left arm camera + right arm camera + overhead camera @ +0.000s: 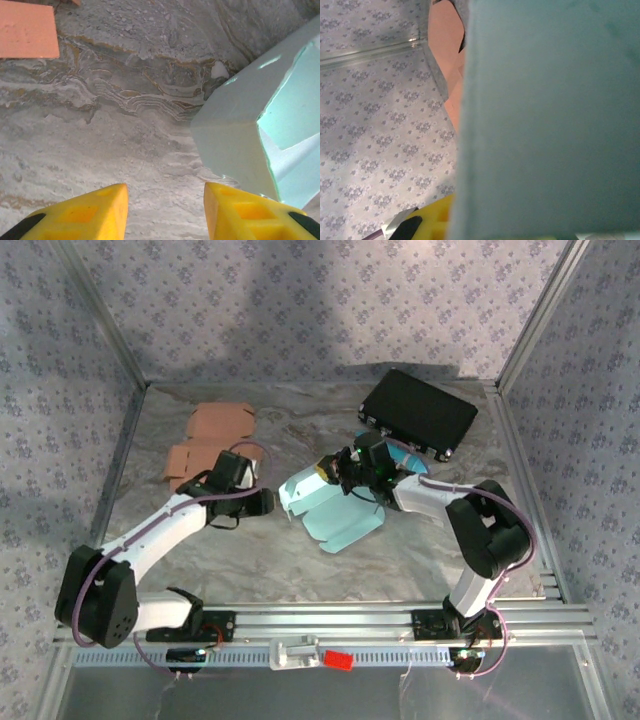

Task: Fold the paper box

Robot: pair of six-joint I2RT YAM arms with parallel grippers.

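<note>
The light blue paper box (332, 512) lies partly folded in the middle of the marbled table, with one panel raised at its far side. My right gripper (338, 472) is shut on that raised panel. In the right wrist view the panel (550, 115) stands close in front of the camera, and one yellow finger (436, 220) shows at its lower left edge. My left gripper (266, 502) hovers just left of the box, apart from it. In the left wrist view it (166, 196) stands open over bare table, and the box's folded corner (235, 135) lies ahead to the right.
A black case (418, 413) lies at the back right. Flat orange cardboard sheets (210, 440) lie at the back left, one corner (27, 30) ahead of my left gripper. Patterned walls close off the back and sides. A metal rail (330, 625) runs along the front.
</note>
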